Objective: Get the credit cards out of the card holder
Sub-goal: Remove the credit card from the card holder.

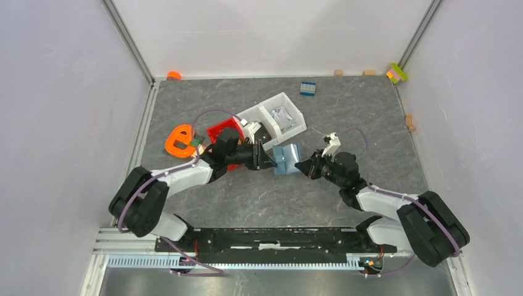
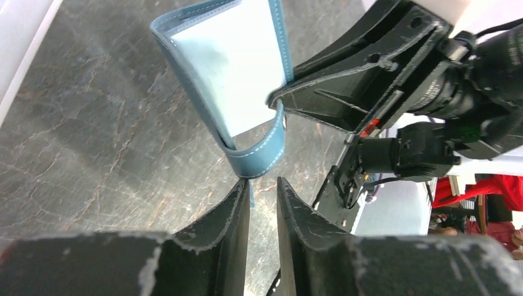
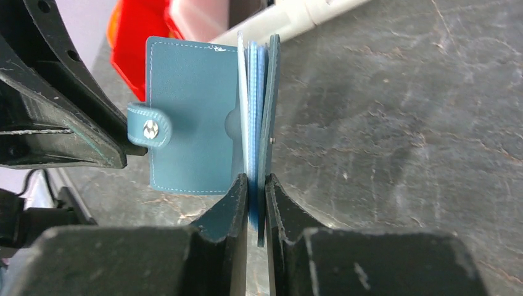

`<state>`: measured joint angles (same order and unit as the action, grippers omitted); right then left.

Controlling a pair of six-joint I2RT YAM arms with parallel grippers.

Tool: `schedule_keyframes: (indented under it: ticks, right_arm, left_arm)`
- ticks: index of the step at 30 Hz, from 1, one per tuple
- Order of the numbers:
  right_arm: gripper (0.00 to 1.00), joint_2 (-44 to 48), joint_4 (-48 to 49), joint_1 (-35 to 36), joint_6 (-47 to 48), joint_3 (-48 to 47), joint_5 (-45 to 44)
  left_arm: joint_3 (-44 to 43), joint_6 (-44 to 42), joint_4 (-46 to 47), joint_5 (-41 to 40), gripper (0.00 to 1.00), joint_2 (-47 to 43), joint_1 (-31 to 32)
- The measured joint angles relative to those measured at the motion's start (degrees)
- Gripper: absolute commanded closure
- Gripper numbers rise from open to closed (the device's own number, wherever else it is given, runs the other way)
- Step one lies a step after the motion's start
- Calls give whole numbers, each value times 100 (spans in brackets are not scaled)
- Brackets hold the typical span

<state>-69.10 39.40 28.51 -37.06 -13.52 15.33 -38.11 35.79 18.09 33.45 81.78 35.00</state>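
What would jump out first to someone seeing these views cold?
The teal card holder, opened mid-table between both arms. The right fingers pinch one edge of it, while the left fingers stand slightly parted right at its snap strap. Behind the left arm sit a red bin, white bins and an orange object.

card holder (image 2: 229,68) top edge cut off, white bin (image 1: 271,101) contents indistinct
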Motion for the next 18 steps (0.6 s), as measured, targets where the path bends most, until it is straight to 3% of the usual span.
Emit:
schedule_keyframes:
  ticks: [3, 6, 9, 18]
  right_arm:
    - [87, -131, -382, 33, 142, -118, -129]
    - [87, -232, -704, 101, 262, -219, -280]
    - [85, -293, -990, 197, 398, -358, -518]
    - [79, -382, -1126, 326, 557, -540, -688]
  left_arm:
    - [-166, -31, -210, -46, 62, 369, 0]
    - [-334, -33, -334, -39, 42, 791, 0]
    - [-494, -50, -461, -35, 31, 1178, -2]
    - [-730, -52, -758, -37, 30, 1727, -15]
